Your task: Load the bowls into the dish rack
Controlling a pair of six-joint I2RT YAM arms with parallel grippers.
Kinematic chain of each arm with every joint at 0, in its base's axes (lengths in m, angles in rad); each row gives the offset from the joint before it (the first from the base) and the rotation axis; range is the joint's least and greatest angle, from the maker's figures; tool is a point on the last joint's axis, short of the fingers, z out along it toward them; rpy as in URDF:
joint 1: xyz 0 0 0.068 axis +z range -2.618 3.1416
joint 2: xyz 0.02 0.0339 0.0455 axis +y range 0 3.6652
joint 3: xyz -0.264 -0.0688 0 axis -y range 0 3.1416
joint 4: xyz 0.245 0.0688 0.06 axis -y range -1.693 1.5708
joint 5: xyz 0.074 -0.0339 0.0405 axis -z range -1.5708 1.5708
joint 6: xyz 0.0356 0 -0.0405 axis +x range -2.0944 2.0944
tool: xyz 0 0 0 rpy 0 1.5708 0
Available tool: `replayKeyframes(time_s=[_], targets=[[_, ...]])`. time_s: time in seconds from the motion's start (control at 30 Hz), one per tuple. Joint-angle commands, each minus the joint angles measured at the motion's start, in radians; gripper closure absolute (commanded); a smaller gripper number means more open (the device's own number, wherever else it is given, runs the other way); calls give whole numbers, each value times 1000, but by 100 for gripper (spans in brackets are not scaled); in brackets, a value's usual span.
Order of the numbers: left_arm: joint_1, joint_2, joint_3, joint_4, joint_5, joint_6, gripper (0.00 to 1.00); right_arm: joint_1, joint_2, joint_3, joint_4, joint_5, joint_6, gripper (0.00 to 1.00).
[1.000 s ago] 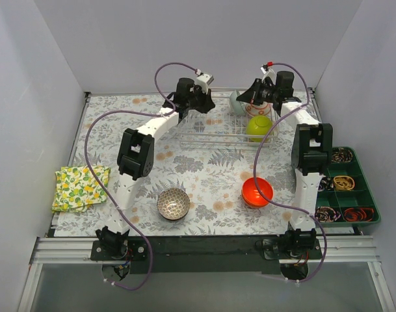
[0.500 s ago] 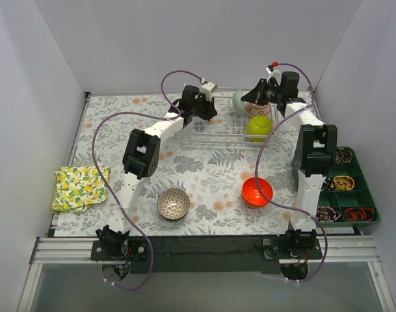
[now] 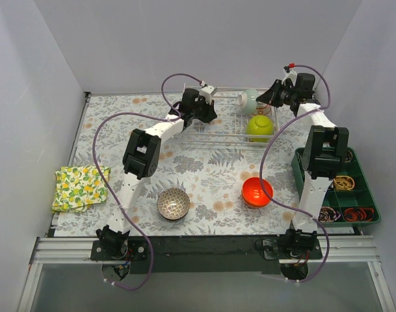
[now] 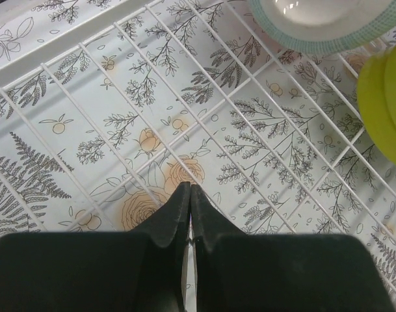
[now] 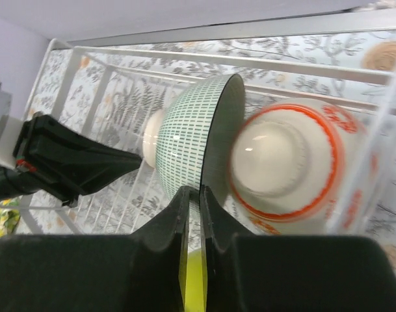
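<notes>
Pale blue-green bowl [image 5: 191, 133] stands on edge at the dish rack's [image 3: 214, 131] far right corner, rim at the right gripper's [image 5: 194, 190] barely parted tips; grip unclear.

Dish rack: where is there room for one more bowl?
The dish rack is bare across its left and middle wires, below the shut left gripper. Its right end is crowded: the pale green bowl, the red-and-white bowl and the lime-green bowl stand close together there.
</notes>
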Motion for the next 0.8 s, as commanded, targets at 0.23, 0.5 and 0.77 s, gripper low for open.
replayKeyframes(time_s=[0.23,0.5,0.77], targets=[[9,-114,-60,-1,-28,22,100,-84,-96,54,-95,214,-157,75],[17,-122,-68,-1,-57,39,100,-26,-82,128,-82,117,-252,78],[15,-142,-88,-12,-61,33,100,124,13,277,-161,187,-374,86]])
